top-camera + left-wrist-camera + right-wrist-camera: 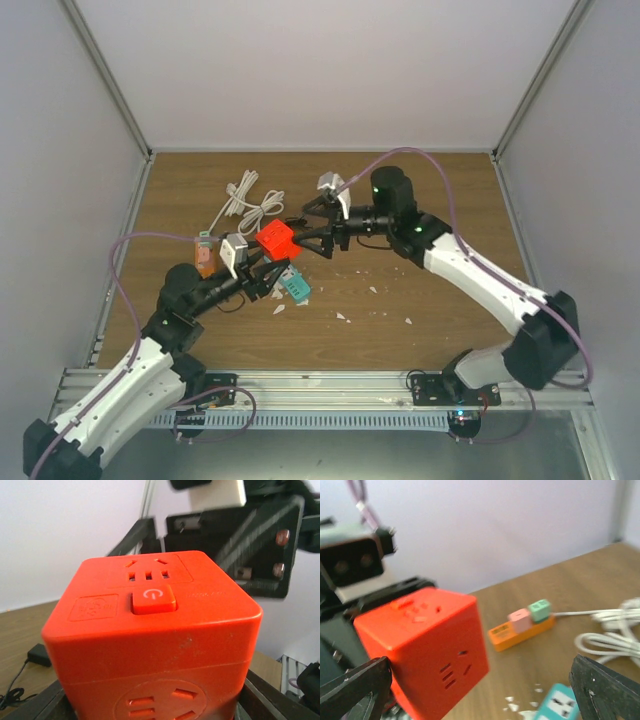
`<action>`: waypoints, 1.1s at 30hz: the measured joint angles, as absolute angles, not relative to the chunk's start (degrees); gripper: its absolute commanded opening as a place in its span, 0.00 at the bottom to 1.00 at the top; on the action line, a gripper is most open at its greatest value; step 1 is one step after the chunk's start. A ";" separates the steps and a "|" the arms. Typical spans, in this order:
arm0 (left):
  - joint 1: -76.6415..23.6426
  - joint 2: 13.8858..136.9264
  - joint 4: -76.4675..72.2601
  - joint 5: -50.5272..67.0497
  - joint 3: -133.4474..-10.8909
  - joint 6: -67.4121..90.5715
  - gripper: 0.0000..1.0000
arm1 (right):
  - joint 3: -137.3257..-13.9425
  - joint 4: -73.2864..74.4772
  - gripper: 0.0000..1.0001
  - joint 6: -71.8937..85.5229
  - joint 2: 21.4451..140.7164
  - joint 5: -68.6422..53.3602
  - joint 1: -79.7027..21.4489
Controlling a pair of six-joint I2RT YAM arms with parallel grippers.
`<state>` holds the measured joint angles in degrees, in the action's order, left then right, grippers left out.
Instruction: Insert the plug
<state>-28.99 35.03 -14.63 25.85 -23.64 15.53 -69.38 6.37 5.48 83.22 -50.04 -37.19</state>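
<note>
Your red plastic socket cube (275,239) is off the wooden tabletop (430,190), held up near the middle of the workspace, its power button and one socket face turned towards the left wrist camera. The left gripper (272,258) is clamped on its lower part, a dark finger (42,706) on either side. You'll see the right gripper (305,233) just beside the cube, spread wide with nothing in it. Whether its left fingertip (355,685) touches the cube, you cannot tell. Below the cube lies a teal plug block (295,286) among white scraps (343,316). To the left sits an orange power strip (204,255) carrying pink and green plugs, its white cable (245,205) coiled behind.
</note>
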 measured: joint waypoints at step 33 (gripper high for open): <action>-42.52 42.68 -16.32 -3.36 -19.38 4.64 0.00 | -79.11 26.28 0.95 9.82 84.66 -8.14 -53.54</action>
